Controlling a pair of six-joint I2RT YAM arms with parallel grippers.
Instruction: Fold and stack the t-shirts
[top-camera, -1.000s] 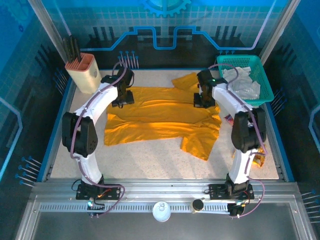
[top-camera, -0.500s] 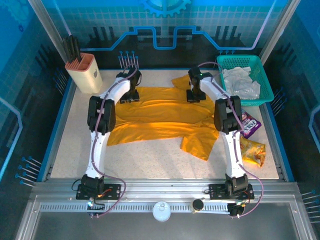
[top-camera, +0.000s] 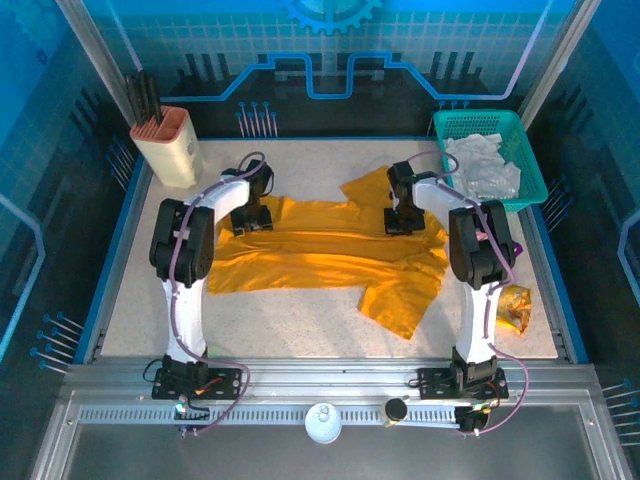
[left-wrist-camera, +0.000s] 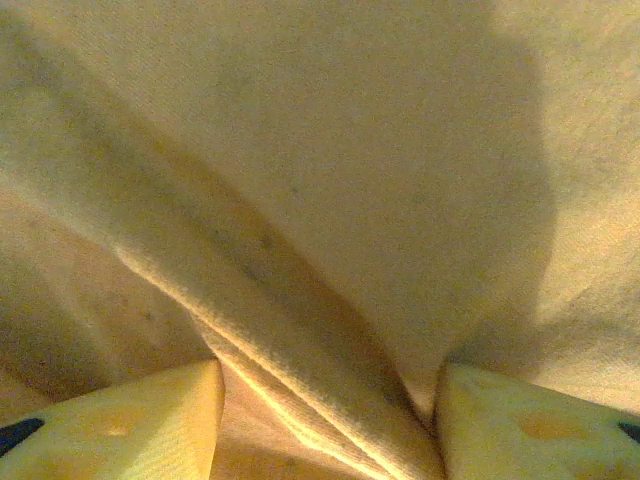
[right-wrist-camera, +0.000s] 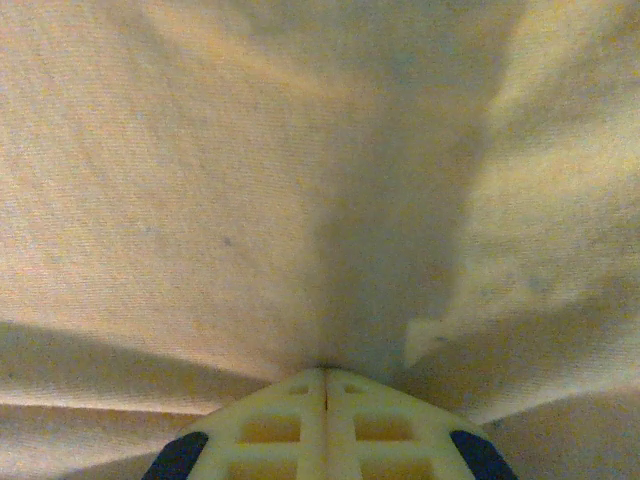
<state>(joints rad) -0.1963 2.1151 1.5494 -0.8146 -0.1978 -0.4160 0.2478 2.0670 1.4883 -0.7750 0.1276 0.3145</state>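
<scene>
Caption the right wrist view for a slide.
Right pincer shut on a pinch of the mustard-orange t-shirt, cloth creasing toward its fingertips.

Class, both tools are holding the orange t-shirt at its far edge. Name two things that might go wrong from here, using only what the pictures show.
1. The left tool stands part open around a thick fold of the orange t-shirt; the cloth may slip out.
2. The right tool pinches only a thin bit of cloth, so a pull may bunch the shirt unevenly rather than fold it flat.
</scene>
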